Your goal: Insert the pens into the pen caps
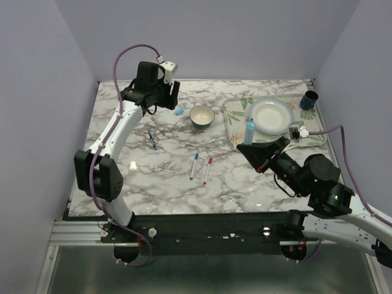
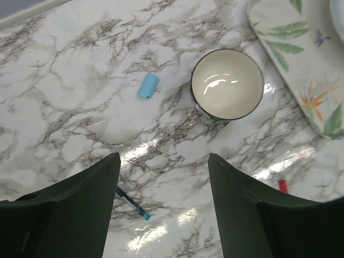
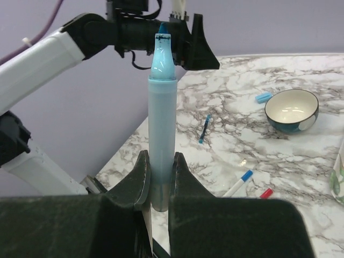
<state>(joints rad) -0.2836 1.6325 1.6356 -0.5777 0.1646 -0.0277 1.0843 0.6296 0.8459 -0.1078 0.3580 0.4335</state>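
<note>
My right gripper [image 3: 159,161] is shut on a thick light-blue marker pen [image 3: 161,107] and holds it upright, bare tip up, above the table beside the tray; it also shows in the top view [image 1: 249,130]. My left gripper [image 2: 164,161] is open and empty, hovering over the far left of the table [image 1: 171,97]. A small light-blue pen cap [image 2: 149,85] lies on the marble ahead of it, left of the bowl [image 2: 227,83]. Two white pens lie mid-table, one blue-ended [image 1: 195,165], one red-ended [image 1: 208,170]. A thin dark-blue pen [image 1: 152,139] lies to the left.
A floral tray [image 1: 236,119] with a white plate [image 1: 270,116] sits at the back right. A dark blue cup [image 1: 309,100] stands at the far right corner. Purple walls close in the table on three sides.
</note>
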